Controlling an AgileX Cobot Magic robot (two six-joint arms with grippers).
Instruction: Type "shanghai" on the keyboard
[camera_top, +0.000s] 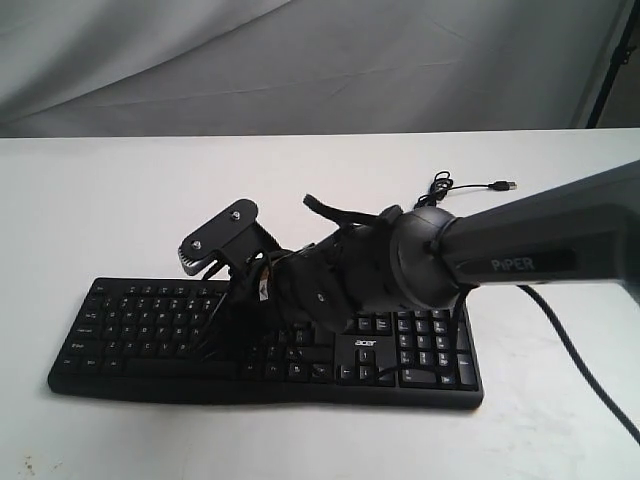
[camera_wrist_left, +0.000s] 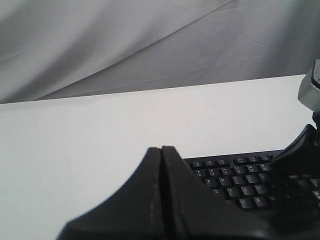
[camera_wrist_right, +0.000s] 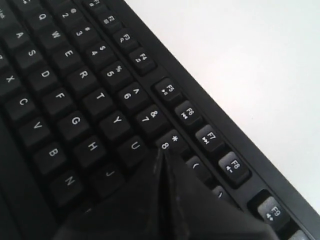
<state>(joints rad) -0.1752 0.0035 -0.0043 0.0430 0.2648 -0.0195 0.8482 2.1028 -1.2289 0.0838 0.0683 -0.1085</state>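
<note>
Remote inspection, both arms.

**Task item.** The long flat black keyboard with white legends (camera_top: 140, 325) lies flat on the white table top (camera_top: 100, 200), towards the near edge in the exterior view. Its number pad and small white logo are at the right. Its thin black cable (camera_top: 440, 186) lies loosely looped on the table beyond the keyboard, and the metal USB plug (camera_top: 507, 186) rests free on the surface. A creased grey cloth backdrop (camera_top: 300, 60) hangs behind the table.

**Right arm.** The dark grey arm lettered "PIPER" (camera_top: 540, 245) reaches in from the right and across the middle of the keyboard. A small black wrist camera (camera_top: 218, 238) sits above the keys. In the right wrist view, the right gripper (camera_wrist_right: 161, 157) has its two black fingers (camera_wrist_right: 195, 205) pressed together into a single point with no gap. That point sits low over the keys where the 8 and U meet, with J just beside it. I cannot tell whether it is touching any key.

**Left arm.** In the left wrist view, the left gripper (camera_wrist_left: 161, 152) is likewise closed, finger against finger along one seam, and holds nothing. It hangs apart from the keyboard, whose left-hand keys show beyond it.
</note>
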